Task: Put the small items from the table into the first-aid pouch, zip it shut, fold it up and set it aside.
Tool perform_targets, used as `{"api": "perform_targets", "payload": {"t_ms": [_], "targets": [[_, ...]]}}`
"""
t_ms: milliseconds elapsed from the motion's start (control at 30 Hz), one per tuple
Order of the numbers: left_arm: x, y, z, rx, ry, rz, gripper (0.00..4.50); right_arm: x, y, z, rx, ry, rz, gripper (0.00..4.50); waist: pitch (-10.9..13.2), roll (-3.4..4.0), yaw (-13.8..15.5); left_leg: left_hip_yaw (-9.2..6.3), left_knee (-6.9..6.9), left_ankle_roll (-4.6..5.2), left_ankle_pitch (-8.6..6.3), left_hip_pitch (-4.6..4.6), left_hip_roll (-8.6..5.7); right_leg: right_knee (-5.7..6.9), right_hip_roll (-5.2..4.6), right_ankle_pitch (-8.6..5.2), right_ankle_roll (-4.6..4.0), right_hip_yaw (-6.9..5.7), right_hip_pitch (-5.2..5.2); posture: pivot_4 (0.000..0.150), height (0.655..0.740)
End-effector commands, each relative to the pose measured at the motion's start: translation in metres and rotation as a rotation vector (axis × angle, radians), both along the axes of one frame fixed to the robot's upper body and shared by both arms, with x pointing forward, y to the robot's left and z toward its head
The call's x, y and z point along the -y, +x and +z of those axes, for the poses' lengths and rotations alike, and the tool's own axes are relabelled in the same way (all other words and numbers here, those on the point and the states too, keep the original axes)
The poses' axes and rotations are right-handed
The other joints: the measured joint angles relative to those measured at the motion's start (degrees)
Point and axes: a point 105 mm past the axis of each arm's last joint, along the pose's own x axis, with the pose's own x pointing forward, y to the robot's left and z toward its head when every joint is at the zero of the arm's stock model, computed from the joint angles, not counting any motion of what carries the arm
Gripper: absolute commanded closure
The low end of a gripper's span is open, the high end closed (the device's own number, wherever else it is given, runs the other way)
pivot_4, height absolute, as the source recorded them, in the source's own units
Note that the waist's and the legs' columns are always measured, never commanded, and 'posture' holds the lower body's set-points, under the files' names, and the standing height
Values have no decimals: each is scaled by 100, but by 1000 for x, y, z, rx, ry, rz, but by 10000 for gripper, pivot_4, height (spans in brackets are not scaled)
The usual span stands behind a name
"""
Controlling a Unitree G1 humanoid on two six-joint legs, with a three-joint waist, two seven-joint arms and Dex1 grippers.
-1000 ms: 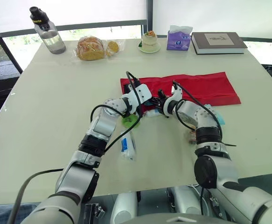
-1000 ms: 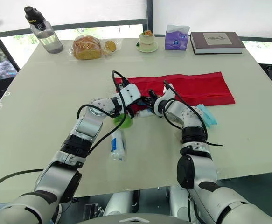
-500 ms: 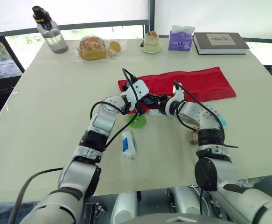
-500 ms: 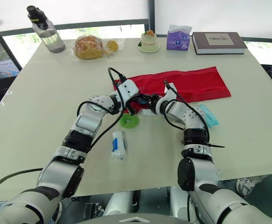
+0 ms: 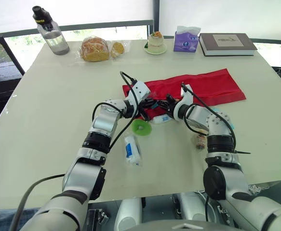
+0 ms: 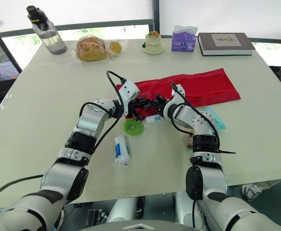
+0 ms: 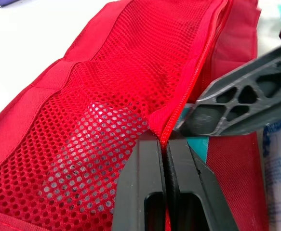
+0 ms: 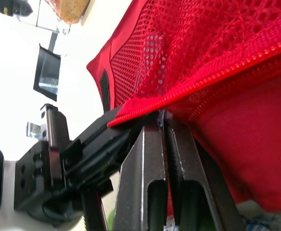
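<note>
Currently, the red first-aid pouch (image 5: 205, 85) is spread flat across the middle of the table (image 5: 48, 96), its long side running left to right. The left gripper (image 7: 165, 138) is pressed together on the pouch's zipper edge (image 7: 200, 72) at the near-left corner. The red edge is pinched between its two fingers, beside the mesh pocket (image 7: 97, 106). The right gripper (image 8: 162, 121) is clamped on the same zipper edge just to the right, so the two grippers are brought almost into contact. A small white and blue tube (image 5: 162, 119) is seen just near of the grippers, by the pouch's near edge. A green roll (image 5: 141, 127) is laid on the table nearer still, and a larger tube with a blue label (image 5: 132, 148) nearest of all. A teal packet (image 6: 211, 118) is set at the pouch's near-right side. Along the far edge a water bottle (image 5: 49, 32), bagged bread (image 5: 96, 49), a tissue pack (image 5: 185, 39) and a book (image 5: 226, 43) are lined up.
</note>
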Motion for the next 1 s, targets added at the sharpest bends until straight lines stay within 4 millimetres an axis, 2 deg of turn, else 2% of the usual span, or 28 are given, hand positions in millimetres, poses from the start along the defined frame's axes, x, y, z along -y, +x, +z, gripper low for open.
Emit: {"api": "perform_targets", "payload": {"t_ms": [33, 200, 433, 533, 700, 1000], "targets": [[0, 3, 12, -2, -80, -10, 45000, 1, -5, 14, 92, -33, 24, 44374, 0, 0, -1, -1, 0, 0, 0, 0, 0, 0, 0, 0, 0, 0, 0, 1500, 7400], [0, 1, 8, -33, -90, -45, 45000, 5, -9, 16, 155, -100, 47, 44374, 0, 0, -3, 0, 0, 0, 0, 0, 0, 0, 0, 0, 0, 0, -1, 1500, 7400], [-8, 3, 7, -71, -114, -53, 45000, 14, -13, 30, 377, -278, 104, 44374, 1, 0, -3, 0, -2, 0, 0, 0, 0, -4, 1, -1, 0, 0, -1, 1500, 7400], [-9, 3, 7, -86, -128, -60, 45000, 12, -22, 37, 503, -371, 189, 44374, 1, 0, -6, -1, -3, 0, 0, 0, 0, -4, 2, -1, 0, 0, -2, 1500, 7400], [-10, 1, 4, -118, -139, -78, 45000, 6, -29, 42, 613, -439, 261, 44374, 1, -1, -14, -2, -5, 0, 0, 1, 1, -5, 5, -1, 0, 0, -2, 1500, 7400], [-10, 0, 1, -125, -133, -93, 45000, -12, -14, 19, 713, -660, 298, 44374, 1, -1, -6, -1, -3, 0, 0, 1, 1, -6, 4, -1, 0, 0, -1, 1500, 7400]]}}
